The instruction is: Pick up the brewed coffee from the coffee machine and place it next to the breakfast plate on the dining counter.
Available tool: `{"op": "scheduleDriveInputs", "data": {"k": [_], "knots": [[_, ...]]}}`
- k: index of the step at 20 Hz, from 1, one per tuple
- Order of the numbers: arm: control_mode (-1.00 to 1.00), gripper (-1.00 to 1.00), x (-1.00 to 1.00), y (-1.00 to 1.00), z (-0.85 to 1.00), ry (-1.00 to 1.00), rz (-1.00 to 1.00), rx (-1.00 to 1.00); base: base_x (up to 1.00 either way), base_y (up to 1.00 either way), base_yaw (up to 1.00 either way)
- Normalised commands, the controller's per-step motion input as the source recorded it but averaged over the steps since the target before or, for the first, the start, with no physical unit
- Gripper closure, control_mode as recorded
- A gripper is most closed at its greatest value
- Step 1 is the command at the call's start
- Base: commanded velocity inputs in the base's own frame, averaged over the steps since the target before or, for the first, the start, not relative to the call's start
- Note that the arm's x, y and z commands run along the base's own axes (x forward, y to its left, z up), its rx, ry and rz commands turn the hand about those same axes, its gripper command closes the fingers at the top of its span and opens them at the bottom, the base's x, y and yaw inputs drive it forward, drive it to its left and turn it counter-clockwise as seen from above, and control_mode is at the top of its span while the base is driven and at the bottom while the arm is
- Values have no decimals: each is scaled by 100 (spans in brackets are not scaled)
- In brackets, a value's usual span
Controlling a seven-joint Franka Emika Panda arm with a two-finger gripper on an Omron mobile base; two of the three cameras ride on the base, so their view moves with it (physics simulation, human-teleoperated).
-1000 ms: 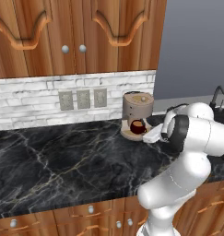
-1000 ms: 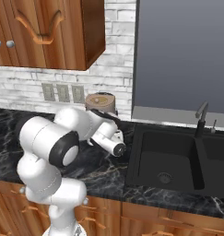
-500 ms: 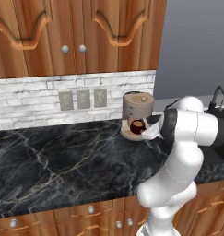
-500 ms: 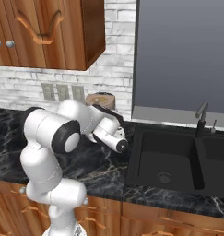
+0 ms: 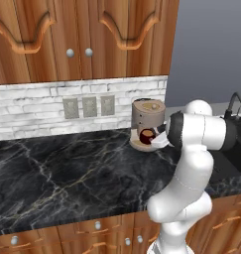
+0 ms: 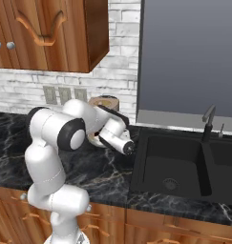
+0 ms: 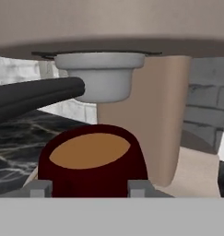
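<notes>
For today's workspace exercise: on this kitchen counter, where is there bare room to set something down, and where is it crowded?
Free: the black marble counter left of the coffee machine, from the outlets to the front edge. Crowded: the machine's tray, where the mug sits between the fingertips, and the sink on its other side.

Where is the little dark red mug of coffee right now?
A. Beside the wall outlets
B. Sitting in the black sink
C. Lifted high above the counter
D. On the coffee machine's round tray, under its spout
D: the mug, full of brown coffee, stands on the tan tray of the coffee machine directly beneath its grey spout.
</notes>
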Motion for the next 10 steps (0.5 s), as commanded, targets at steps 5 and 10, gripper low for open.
{"op": "scheduleDriveInputs", "data": {"k": [5,10], "knots": [[-100,100,-24,2,-4,0,6,0,0,0,0],[-100,100,-67,0,0,0,0,0,0,0,0]]}}
